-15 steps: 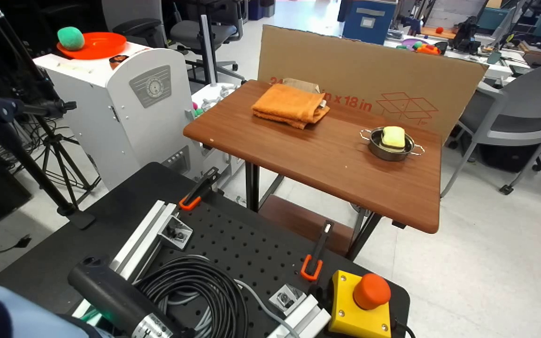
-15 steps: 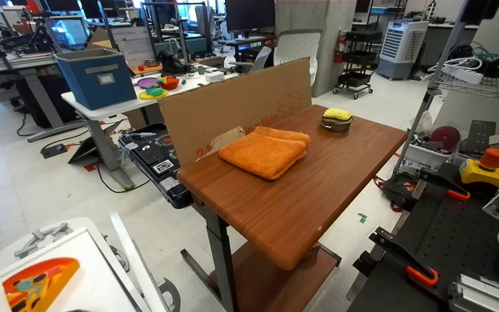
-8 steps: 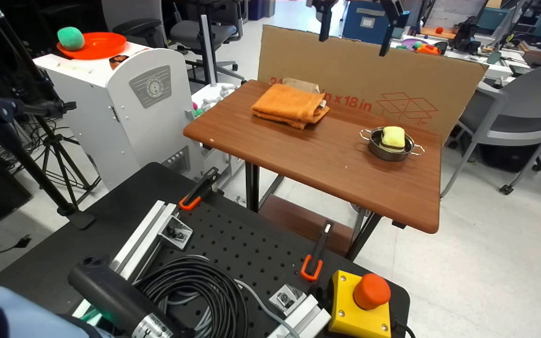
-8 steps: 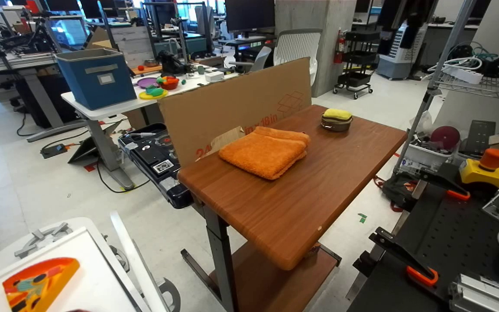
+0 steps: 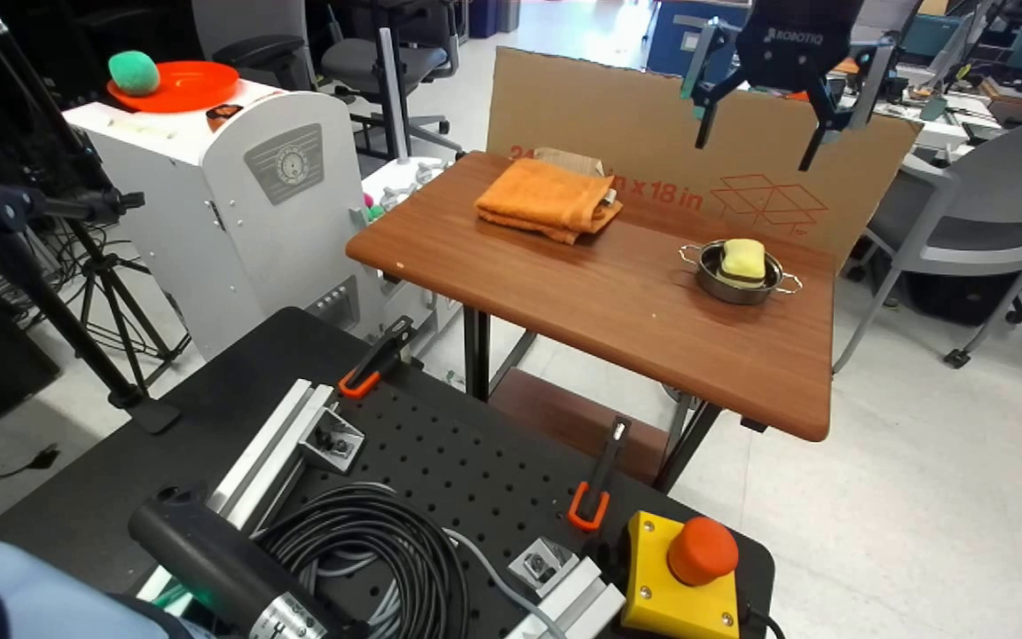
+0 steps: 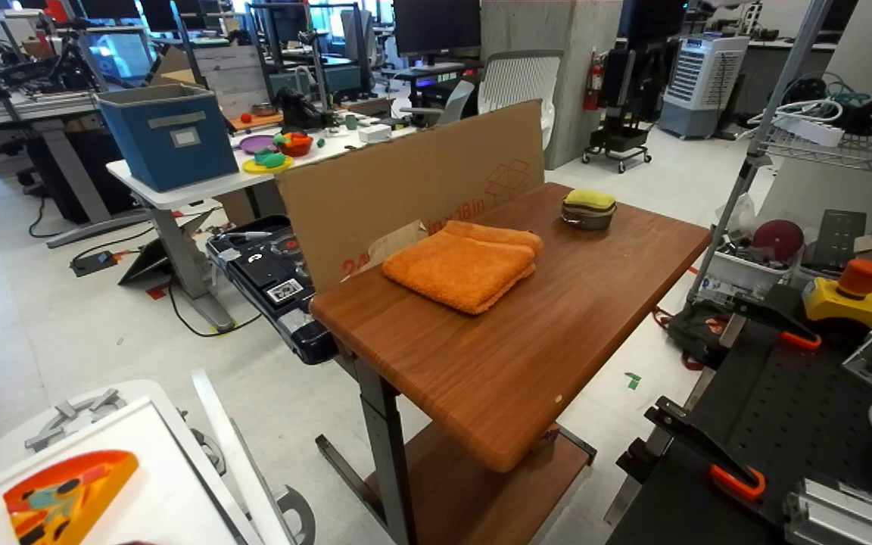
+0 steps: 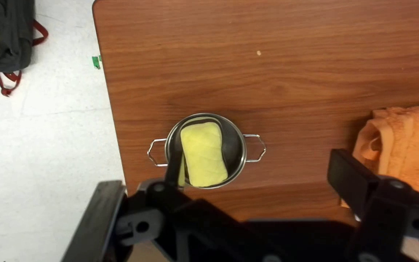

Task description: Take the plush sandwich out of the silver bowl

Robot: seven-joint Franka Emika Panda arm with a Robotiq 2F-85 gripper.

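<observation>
The plush sandwich is a pale yellow soft block. It sits in the silver bowl near one end of the table and rises above the rim. Both also show in an exterior view as the sandwich in the bowl, and in the wrist view as the sandwich in the bowl. My gripper is open and empty, high above the table. In the wrist view one finger of the gripper overlaps the sandwich's edge, and the other lies toward the cloth.
A folded orange cloth lies on the brown table, apart from the bowl. An upright cardboard panel stands along the table's edge behind the bowl. A yellow box with a red button is on the black bench.
My gripper has come into the exterior views from above and moved toward the bowl's end of the table, staying open. The sandwich, bowl and cloth have not moved.
</observation>
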